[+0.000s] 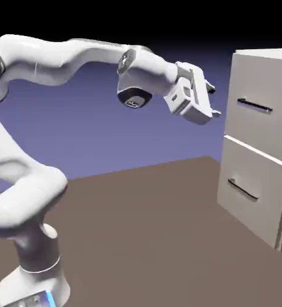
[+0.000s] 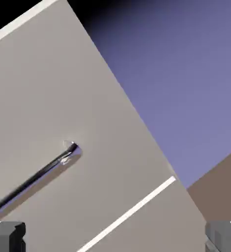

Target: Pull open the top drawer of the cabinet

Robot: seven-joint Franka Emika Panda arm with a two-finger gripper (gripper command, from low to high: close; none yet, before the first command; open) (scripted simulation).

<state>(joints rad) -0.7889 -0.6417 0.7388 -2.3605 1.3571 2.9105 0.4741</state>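
Item: cabinet. Tall, boxy, pale grey-beige, two drawers; stood on the brown tabletop at the exterior view's right edge. Used below as the landmark.

Item: top drawer. Upper of the cabinet's two drawers, flat front flush with the cabinet body, shut. Thin dark bar handle ran horizontally across the front. In the hand view the drawer front filled the left and middle of the picture, rolled to a slant, with one end of the handle showing and a pale seam below it.

Item: lower drawer. Directly beneath the top drawer, same front, its own dark bar handle; also shut.

Item: claw. Carried on the white arm, which reached level toward the cabinet. The claw sat just short of the top drawer's front, at about the handle's height, with clear backdrop between them. Fingers stood wide apart: in the hand view the two grey fingertips lay at opposite bottom corners with nothing between them. It held nothing and touched nothing; the handle was ungripped.

Item: backdrop. Plain blue-violet, behind the cabinet and arm.
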